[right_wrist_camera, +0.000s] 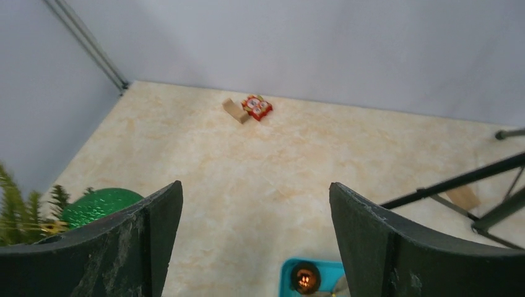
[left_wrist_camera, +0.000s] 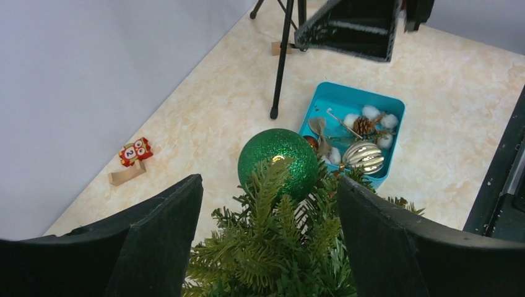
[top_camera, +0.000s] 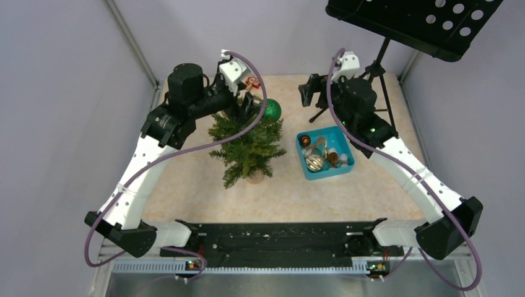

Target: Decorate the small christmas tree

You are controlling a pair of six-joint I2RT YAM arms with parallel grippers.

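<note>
Left gripper (left_wrist_camera: 267, 182) is hovering spread and empty over the small christmas tree (top_camera: 247, 145) mid-table, green ball (left_wrist_camera: 278, 162) seemingly hung. Right gripper (right_wrist_camera: 255, 185), likewise empty, is hovering near the tray (left_wrist_camera: 334, 102), likely fetching next.

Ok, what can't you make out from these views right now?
How the green bauble hangs: left wrist view, needles cover its loop.
Top of the small christmas tree: top view, left arm covers it.
Most of the blue tray: right wrist view, cut off by the bottom edge.
What the red trinket is: too small everywhere.

White arms (top_camera: 136, 189), black joints (top_camera: 186, 83), purple cables (top_camera: 86, 247)
</note>
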